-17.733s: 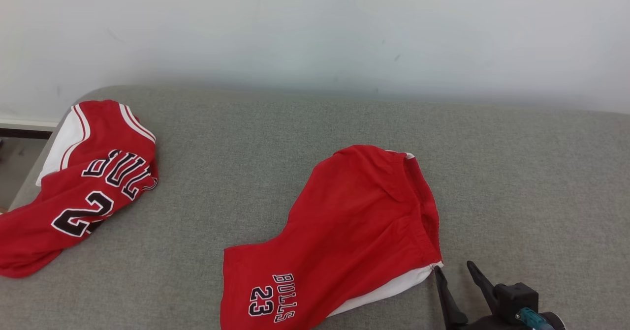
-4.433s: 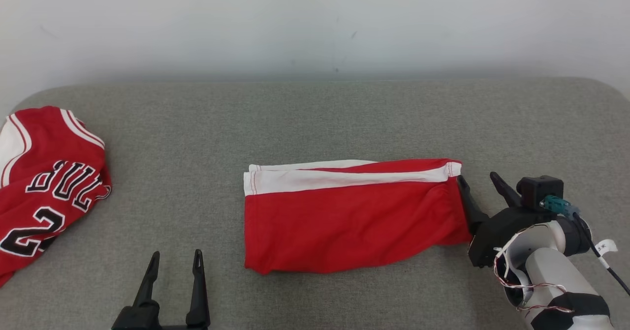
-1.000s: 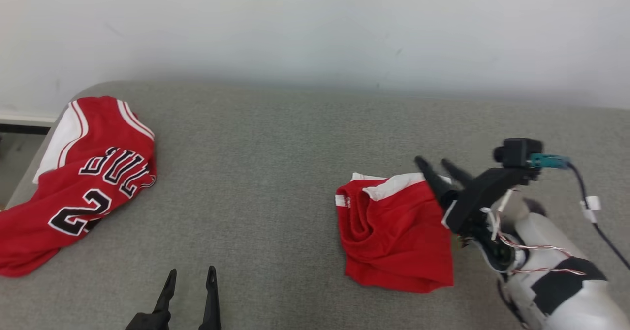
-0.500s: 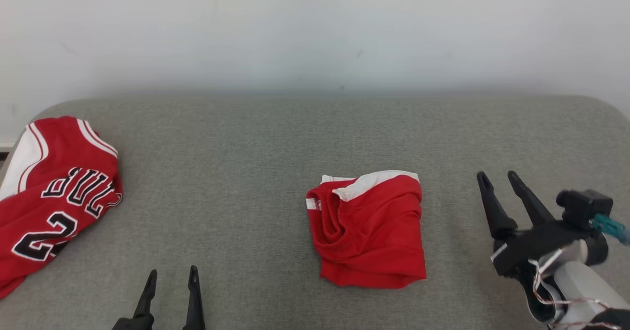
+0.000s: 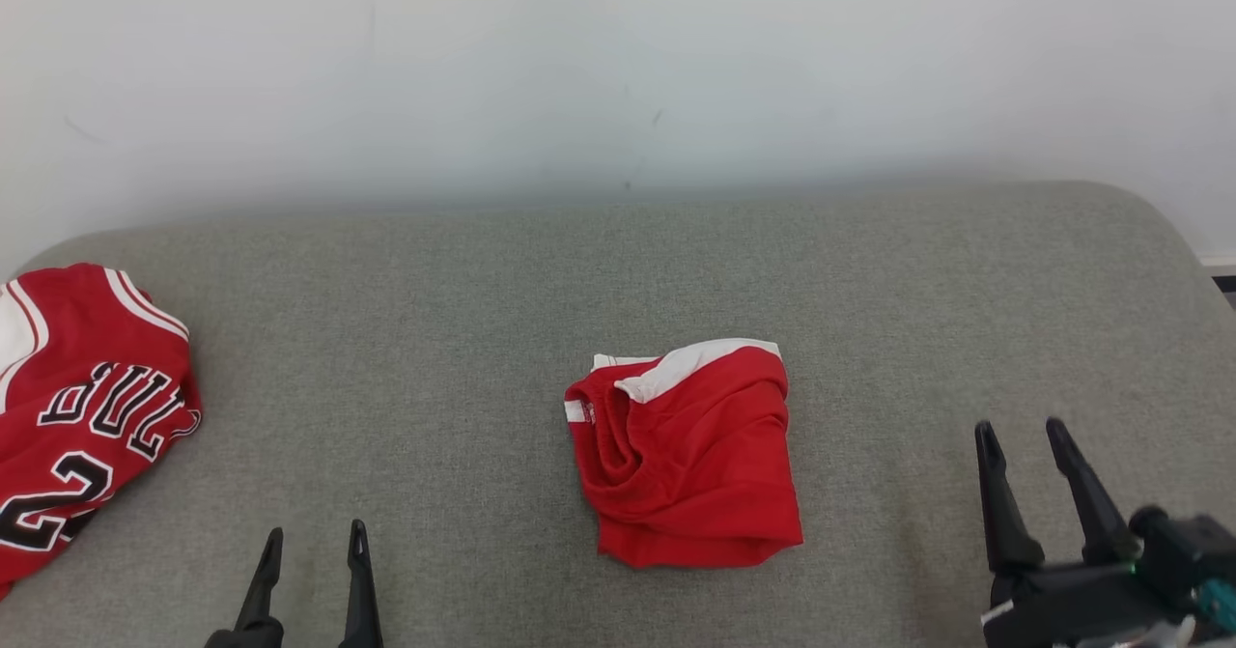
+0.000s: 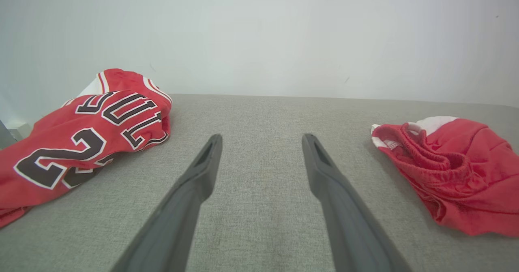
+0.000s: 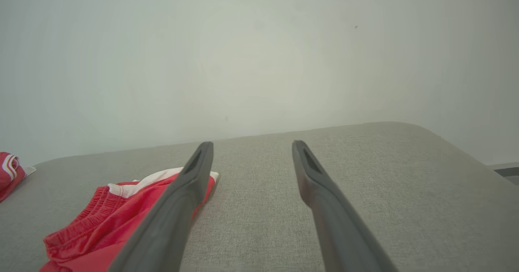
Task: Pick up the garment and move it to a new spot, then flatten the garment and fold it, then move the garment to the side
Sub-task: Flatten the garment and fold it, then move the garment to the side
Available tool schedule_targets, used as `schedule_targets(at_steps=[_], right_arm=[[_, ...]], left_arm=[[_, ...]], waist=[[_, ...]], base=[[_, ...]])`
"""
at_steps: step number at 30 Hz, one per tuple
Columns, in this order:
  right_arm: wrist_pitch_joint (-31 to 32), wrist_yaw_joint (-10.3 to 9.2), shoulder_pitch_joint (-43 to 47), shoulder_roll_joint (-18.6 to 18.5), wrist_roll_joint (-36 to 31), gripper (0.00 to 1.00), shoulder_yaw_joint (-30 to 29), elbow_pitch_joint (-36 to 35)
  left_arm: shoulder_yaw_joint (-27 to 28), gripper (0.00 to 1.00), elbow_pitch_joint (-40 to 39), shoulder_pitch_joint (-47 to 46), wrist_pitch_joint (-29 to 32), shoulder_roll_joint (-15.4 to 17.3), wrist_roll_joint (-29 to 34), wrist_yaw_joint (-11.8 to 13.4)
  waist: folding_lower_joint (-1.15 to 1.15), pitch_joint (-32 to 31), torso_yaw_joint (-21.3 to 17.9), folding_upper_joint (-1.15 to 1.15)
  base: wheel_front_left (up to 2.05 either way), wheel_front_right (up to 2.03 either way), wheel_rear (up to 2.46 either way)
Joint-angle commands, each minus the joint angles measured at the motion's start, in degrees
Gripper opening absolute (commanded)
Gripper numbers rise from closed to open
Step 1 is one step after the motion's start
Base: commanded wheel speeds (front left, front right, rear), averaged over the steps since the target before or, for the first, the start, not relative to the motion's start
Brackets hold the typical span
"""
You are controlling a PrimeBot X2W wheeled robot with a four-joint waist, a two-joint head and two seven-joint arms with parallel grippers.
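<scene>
Pointing up the head view at its lower right, the right gripper (image 5: 1019, 428) has its two dark fingers spread wide with nothing between them, well apart from the red shorts (image 5: 690, 464). The left gripper (image 5: 315, 530), at the lower left, is likewise wide and empty above bare fabric. Between the two, the red shorts lie folded into a compact, somewhat rumpled square on the grey cushion (image 5: 435, 339), white trim along the far edge and bunched waistband toward the left. A red Bulls jersey (image 5: 77, 407) lies crumpled at the cushion's left end. A pale wall (image 5: 618, 69) stands behind.
</scene>
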Motion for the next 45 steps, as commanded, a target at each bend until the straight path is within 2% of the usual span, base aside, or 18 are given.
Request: schedule_targets(at_steps=[1,7,12,16,24,32,45], right_arm=[[0.0,0.03,1.8,1.4,-0.7,1.0,-1.1,-1.3],[0.0,0.03,6.1,5.3,-1.8,1.0,-3.4,-4.5],[0.0,0.03,7.9,7.1,-2.7,1.0,-1.9,-5.6],[0.0,0.03,8.0,7.2,-3.7,1.0,-0.1,-5.9],[0.0,0.03,8.7,7.6,-4.8,1.0,-0.1,-4.9],[-0.1,0.03,8.9,8.1,-5.2,1.0,-0.5,-4.7],[-0.1,0.03,8.9,8.4,-5.5,1.0,-0.6,-4.3]], left_arm=[[0.5,1.0,-0.6,0.9,-0.2,0.0,0.5,-0.2],[1.3,1.0,-2.3,1.7,-0.2,0.0,1.6,-0.7],[1.8,1.0,-3.2,2.7,-0.2,0.0,3.2,-2.1],[1.1,1.0,-4.3,3.6,-0.2,0.0,4.1,-3.9],[2.6,1.0,-5.9,4.6,-0.2,0.0,3.9,-5.4],[3.4,1.0,-6.5,4.7,-0.2,0.0,3.4,-5.9],[3.3,1.0,-6.4,4.4,-0.2,0.0,3.2,-5.3]], waist=[[0.0,-0.2,0.0,0.0],[0.0,-0.8,0.2,0.0],[0.0,-1.2,0.3,0.0],[0.0,-1.5,0.5,0.0],[0.0,-1.9,1.0,0.0],[0.0,-2.0,1.2,0.0],[0.0,-1.7,1.4,0.0]], base=[[0.0,0.0,0.0],[0.0,0.0,0.0],[0.0,0.0,0.0],[0.0,0.0,0.0],[0.0,0.0,0.0],[0.0,0.0,0.0],[0.0,0.0,0.0]])
